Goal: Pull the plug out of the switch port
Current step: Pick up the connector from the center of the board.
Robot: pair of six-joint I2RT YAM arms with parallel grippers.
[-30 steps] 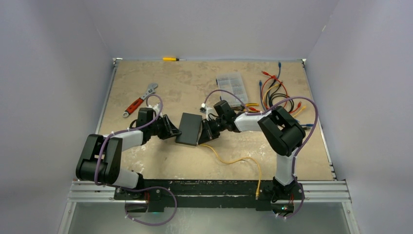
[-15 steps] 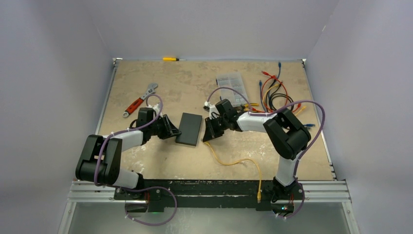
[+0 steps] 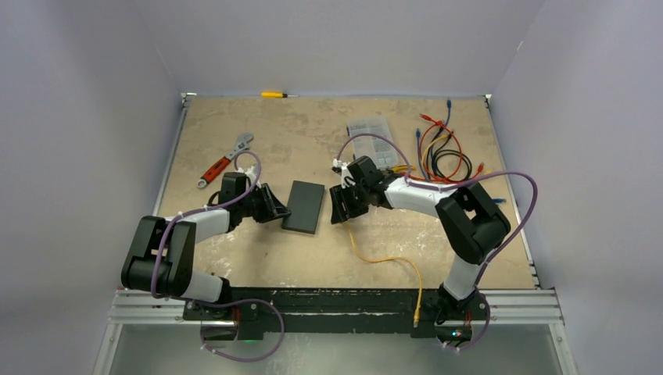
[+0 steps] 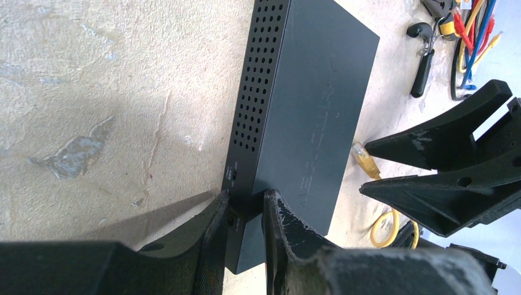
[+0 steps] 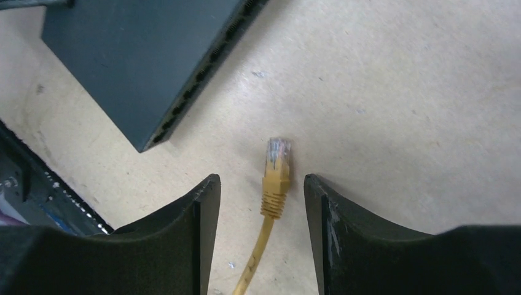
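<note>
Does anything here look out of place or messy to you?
Nothing looks damaged. The yellow cable's clear-tipped plug lies loose on the table, apart from the flat matte-black switch box, inside the open right gripper. A tangle of coloured cables sprawls at the far right.

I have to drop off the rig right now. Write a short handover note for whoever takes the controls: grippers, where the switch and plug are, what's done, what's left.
Left gripper: shut on the switch, clamping one edge; the switch lies flat on the table.
Right gripper: open, fingers either side of the yellow plug, not gripping it.
Plug: out of the port, lying on the table apart from the switch's port edge; its yellow cable trails toward the near edge.
Done: plug pulled.
Left: probably only to let go of the switch and back both arms away.
</note>
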